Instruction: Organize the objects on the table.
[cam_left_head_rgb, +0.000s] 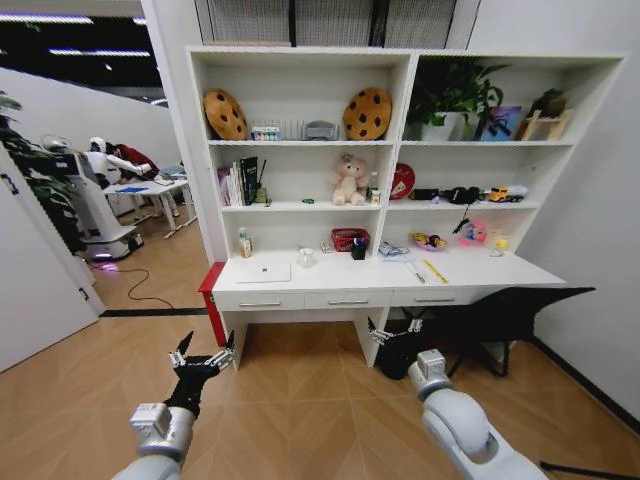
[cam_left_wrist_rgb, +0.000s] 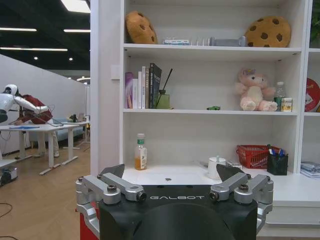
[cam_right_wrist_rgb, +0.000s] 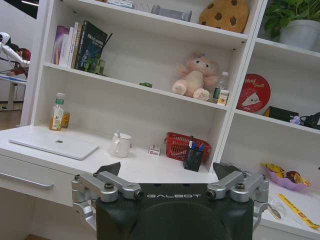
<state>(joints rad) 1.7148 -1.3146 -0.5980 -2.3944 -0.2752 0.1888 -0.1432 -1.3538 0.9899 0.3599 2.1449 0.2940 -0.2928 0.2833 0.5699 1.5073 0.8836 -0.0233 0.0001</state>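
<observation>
The counter (cam_left_head_rgb: 520, 272) is showing a smooth matt white face, with slim metal drawer handles (cam_left_head_rgb: 348, 301). The laptop (cam_right_wrist_rgb: 55, 145) is looking like matt silver metal. The floor (cam_left_head_rgb: 300, 400) is showing glossy wood planks. Both end effectors (cam_left_wrist_rgb: 175, 186) (cam_right_wrist_rgb: 167, 181) are showing matt black shells and bare metal links.

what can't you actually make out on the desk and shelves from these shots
- Drawers: shut, contents hidden in the head view.
- Red basket: contents masked by its mesh and the pen cup, right wrist view.
- Yellow ruler: cut off by the picture's edge, right wrist view.
- Laptop: closed, screen hidden.
</observation>
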